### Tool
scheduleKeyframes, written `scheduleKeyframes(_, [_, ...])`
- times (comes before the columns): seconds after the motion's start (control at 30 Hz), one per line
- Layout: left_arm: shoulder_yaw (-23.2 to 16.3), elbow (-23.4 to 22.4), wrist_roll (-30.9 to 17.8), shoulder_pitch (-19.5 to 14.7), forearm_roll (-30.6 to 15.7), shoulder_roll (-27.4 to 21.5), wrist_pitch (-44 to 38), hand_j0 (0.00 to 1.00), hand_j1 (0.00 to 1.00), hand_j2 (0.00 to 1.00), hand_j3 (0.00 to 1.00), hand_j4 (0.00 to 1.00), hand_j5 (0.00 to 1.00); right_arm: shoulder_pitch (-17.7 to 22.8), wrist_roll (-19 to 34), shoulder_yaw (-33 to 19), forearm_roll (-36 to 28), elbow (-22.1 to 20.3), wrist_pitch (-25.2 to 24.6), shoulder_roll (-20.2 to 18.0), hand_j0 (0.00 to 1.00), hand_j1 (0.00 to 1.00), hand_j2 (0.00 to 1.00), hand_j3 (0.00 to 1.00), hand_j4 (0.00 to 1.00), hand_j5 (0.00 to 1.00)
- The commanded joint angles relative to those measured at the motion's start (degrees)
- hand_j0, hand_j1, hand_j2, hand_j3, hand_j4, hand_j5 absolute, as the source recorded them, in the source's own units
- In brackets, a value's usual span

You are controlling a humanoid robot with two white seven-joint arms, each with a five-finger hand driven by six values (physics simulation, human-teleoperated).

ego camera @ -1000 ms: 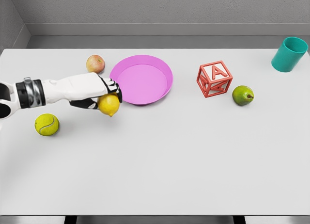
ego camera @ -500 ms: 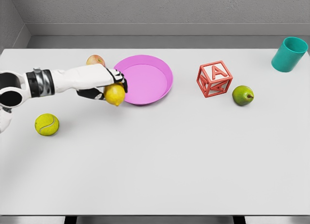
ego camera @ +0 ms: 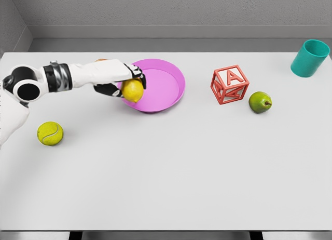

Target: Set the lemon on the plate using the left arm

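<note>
Carrying stage: lemon (ego camera: 133,90) is in the grip of the left hand (ego camera: 120,81) and sits over the near-left rim of the pink plate (ego camera: 168,79), not yet set down.
Done so far: the pick-up looks complete, since the fruit is held clear of the table (ego camera: 181,167).
Left to do: bring it further over the plate's middle, lower it, release it (judging only from how things lie now).
Fingers: curled around the top and far side of the lemon, closed on it; the underside of the fruit shows free below the hand.
Lemon's look: bright yellow, oval, smooth skin, with a slightly pointed lower end; small next to the plate.
Plate's look: shallow round dish with a raised rim, nothing lying inside it.
Right arm: not seen anywhere.
Bystanders: tennis ball (ego camera: 50,132) near the left edge, letter block (ego camera: 230,84) and green pear (ego camera: 259,102) to the right, teal cup (ego camera: 309,58) at the far right corner, all well apart from the plate.
</note>
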State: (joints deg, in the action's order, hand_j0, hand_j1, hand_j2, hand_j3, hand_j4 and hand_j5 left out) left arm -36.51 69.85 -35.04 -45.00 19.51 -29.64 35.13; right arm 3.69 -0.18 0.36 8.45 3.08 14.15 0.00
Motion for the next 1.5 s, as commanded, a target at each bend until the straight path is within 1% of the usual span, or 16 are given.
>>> scheduleKeyframes(0.0, [-0.4, -2.3, 0.0, -0.1, 0.5, 1.9, -0.1, 0.28, 0.28, 0.28, 0.28, 0.28, 0.28, 0.0, 0.0, 0.0, 0.0, 0.0, 0.0, 0.0, 1.0, 1.0, 1.0, 1.0, 1.0, 1.0])
scheduleKeyframes(0.23, [-1.4, -7.3, 0.0, -3.5, 0.9, 4.8, -0.1, 0.28, 0.28, 0.28, 0.28, 0.28, 0.28, 0.0, 0.0, 0.0, 0.0, 0.0, 0.0, 0.0, 1.0, 1.0, 1.0, 1.0, 1.0, 1.0])
scheduleKeyframes(0.47, [-1.5, -17.0, 0.0, -7.3, 3.4, 10.7, -0.1, 0.28, 0.28, 0.28, 0.28, 0.28, 0.28, 0.0, 0.0, 0.0, 0.0, 0.0, 0.0, 0.0, 1.0, 1.0, 1.0, 1.0, 1.0, 1.0])
scheduleKeyframes(0.6, [-1.5, -18.4, 0.0, -8.0, 4.9, 12.5, -0.1, 0.29, 0.29, 0.29, 0.29, 0.29, 0.29, 0.0, 0.0, 0.0, 0.0, 0.0, 0.0, 0.0, 1.0, 1.0, 1.0, 1.0, 1.0, 1.0])
scheduleKeyframes(0.63, [-1.5, -18.4, 0.0, -8.0, 5.1, 13.1, -0.1, 0.33, 0.33, 0.33, 0.33, 0.33, 0.33, 0.0, 0.0, 0.0, 0.0, 0.0, 0.0, 0.0, 1.0, 1.0, 1.0, 1.0, 1.0, 1.0])
scheduleKeyframes(0.67, [-1.4, -18.4, 0.0, -8.0, 5.1, 13.2, -0.1, 0.4, 0.4, 0.4, 0.4, 0.4, 0.4, 0.0, 0.0, 0.0, 0.0, 0.0, 0.0, 0.0, 1.0, 1.0, 1.0, 1.0, 1.0, 1.0])
scheduleKeyframes(0.7, [-1.0, -18.4, 0.0, -8.1, 5.1, 13.2, -0.1, 0.68, 0.68, 0.68, 0.68, 0.68, 0.68, 0.0, 0.0, 0.0, 0.0, 0.0, 0.0, 0.0, 1.0, 1.0, 1.0, 1.0, 1.0, 1.0])
scheduleKeyframes(0.77, [-0.9, -18.3, 0.0, -8.1, 4.7, 12.9, -0.1, 0.97, 0.97, 0.97, 0.97, 0.97, 0.97, 0.0, 0.0, 0.0, 0.0, 0.0, 0.0, 0.0, 1.0, 1.0, 1.0, 1.0, 1.0, 1.0])
scheduleKeyframes(1.07, [-0.7, -18.1, 0.0, -8.9, 4.3, 11.4, -0.1, 0.99, 0.99, 0.99, 0.99, 0.99, 0.99, 0.0, 0.0, 0.0, 0.0, 0.0, 0.0, 0.0, 1.0, 1.0, 1.0, 1.0, 1.0, 1.0])
scheduleKeyframes(1.1, [-0.7, -17.1, 0.0, -8.5, 3.5, 11.4, -0.1, 1.0, 1.0, 1.0, 1.0, 1.0, 1.0, 0.0, 0.0, 0.0, 0.0, 0.0, 0.0, 0.0, 1.0, 1.0, 1.0, 1.0, 1.0, 1.0])
scheduleKeyframes(1.13, [-0.9, -14.4, 0.0, -8.2, 2.5, 10.4, -0.1, 1.0, 1.0, 1.0, 1.0, 1.0, 1.0, 0.0, 0.0, 0.0, 0.0, 0.0, 0.0, 0.0, 1.0, 1.0, 1.0, 1.0, 1.0, 1.0])
scheduleKeyframes(1.2, [-1.3, -4.7, 0.0, -4.8, -3.0, 2.2, -0.1, 1.0, 1.0, 1.0, 1.0, 1.0, 1.0, 0.0, 0.0, 0.0, 0.0, 0.0, 0.0, 0.0, 1.0, 1.0, 1.0, 1.0, 1.0, 1.0])
scheduleKeyframes(1.23, [-2.2, 0.1, 0.0, -3.4, -6.5, -3.4, -0.1, 1.0, 1.0, 1.0, 1.0, 1.0, 1.0, 0.0, 0.0, 0.0, 0.0, 0.0, 0.0, 0.0, 1.0, 1.0, 1.0, 1.0, 1.0, 1.0])
scheduleKeyframes(1.27, [-2.5, 2.0, 0.0, -2.7, -8.7, -7.6, -0.1, 1.0, 1.0, 1.0, 1.0, 1.0, 1.0, 0.0, 0.0, 0.0, 0.0, 0.0, 0.0, 0.0, 1.0, 1.0, 1.0, 1.0, 1.0, 1.0])
scheduleKeyframes(1.37, [-2.4, 3.6, 0.0, -1.1, -14.0, -15.6, -0.1, 1.0, 1.0, 1.0, 1.0, 1.0, 1.0, 0.0, 0.0, 0.0, 0.0, 0.0, 0.0, 0.0, 1.0, 1.0, 1.0, 1.0, 1.0, 1.0])
scheduleKeyframes(1.47, [-2.2, 3.0, 0.0, 1.1, -15.6, -20.6, -0.1, 1.0, 1.0, 1.0, 1.0, 1.0, 1.0, 0.0, 0.0, 0.0, 0.0, 0.0, 0.0, 0.0, 1.0, 1.0, 1.0, 1.0, 1.0, 1.0])
